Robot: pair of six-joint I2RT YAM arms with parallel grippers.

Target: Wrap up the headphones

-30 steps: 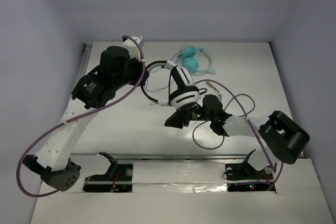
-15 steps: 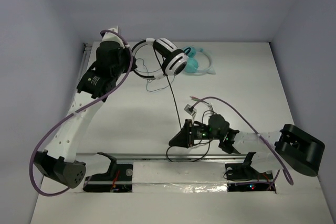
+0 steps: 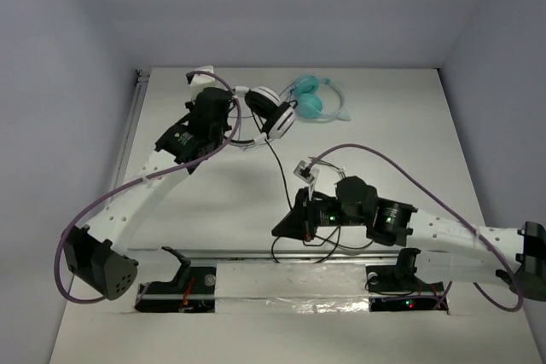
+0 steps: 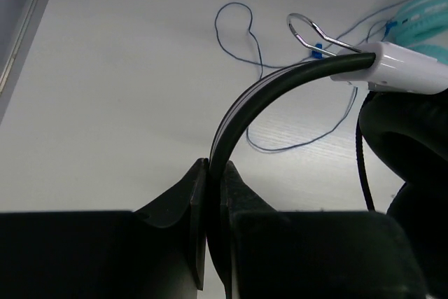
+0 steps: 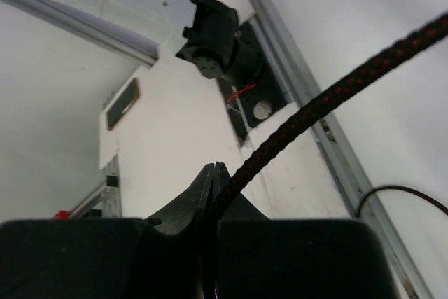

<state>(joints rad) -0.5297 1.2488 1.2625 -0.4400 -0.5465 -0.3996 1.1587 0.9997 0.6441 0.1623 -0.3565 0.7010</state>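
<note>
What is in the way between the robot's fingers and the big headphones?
Nothing visible. The left fingers pinch the headband, and the right fingers are shut on the cable.

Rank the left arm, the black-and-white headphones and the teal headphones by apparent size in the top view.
1. Left arm.
2. Black-and-white headphones, though held up nearer the camera.
3. Teal headphones, only slightly smaller-looking.

Soft, even light from above washes the white table [image 3: 409,125], with a faint diffuse shadow beside the left arm [image 3: 136,196]. In the wrist views, near fingers [image 4: 175,201] go black and slightly blurred; the cable [image 5: 329,103] blurs close to the lens.
</note>
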